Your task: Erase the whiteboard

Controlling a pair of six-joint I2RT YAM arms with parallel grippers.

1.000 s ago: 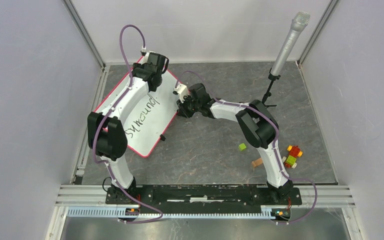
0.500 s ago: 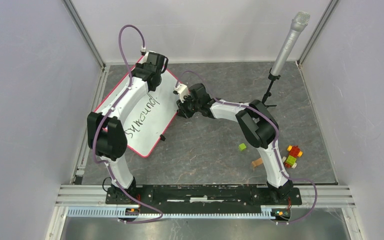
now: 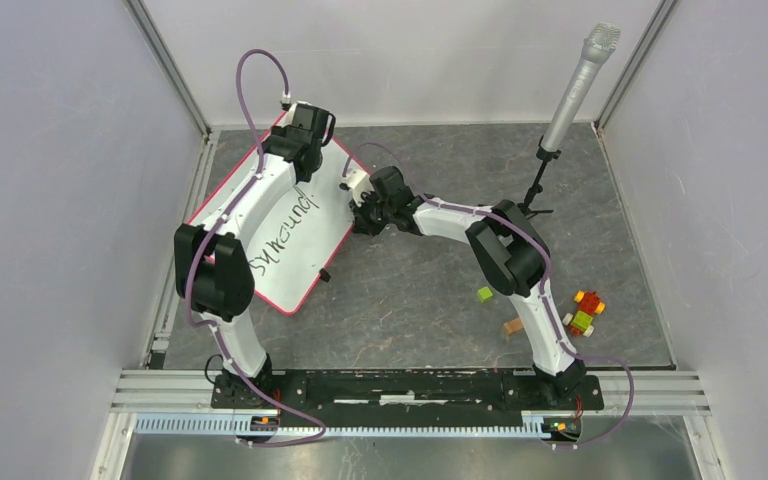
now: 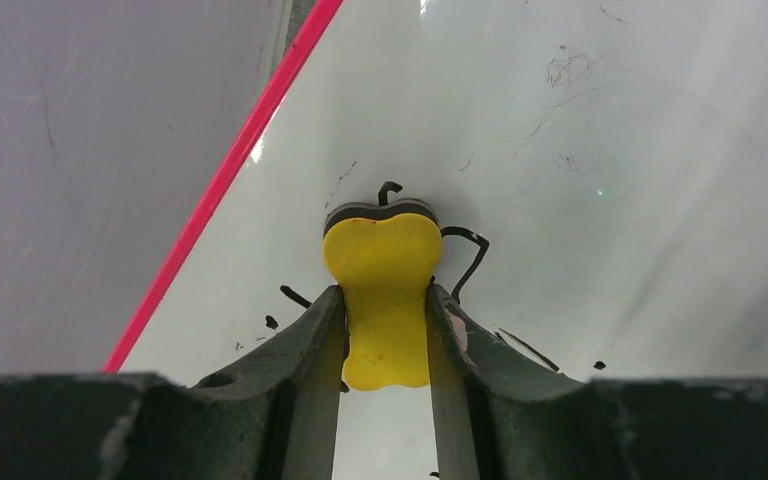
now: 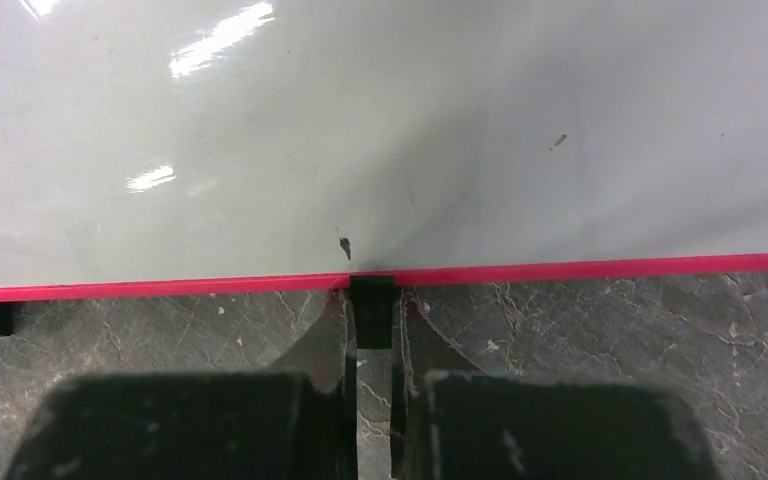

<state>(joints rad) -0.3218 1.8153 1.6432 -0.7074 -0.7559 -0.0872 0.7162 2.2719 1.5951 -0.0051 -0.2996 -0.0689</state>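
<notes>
The whiteboard stands propped at a slant at the left of the table, its handwriting unwiped. The left gripper clamps a yellow eraser felt-down on the board's far end. The right gripper pinches a black edge clip, likely steadying the board against wiping.

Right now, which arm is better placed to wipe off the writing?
Left. The left gripper holds the yellow eraser on the whiteboard; the right gripper only pinches the board's edge clip.

In the top view, part of the whiteboard and its handwriting is covered by the left arm; in both wrist views the board is cut off by the edges.
</notes>
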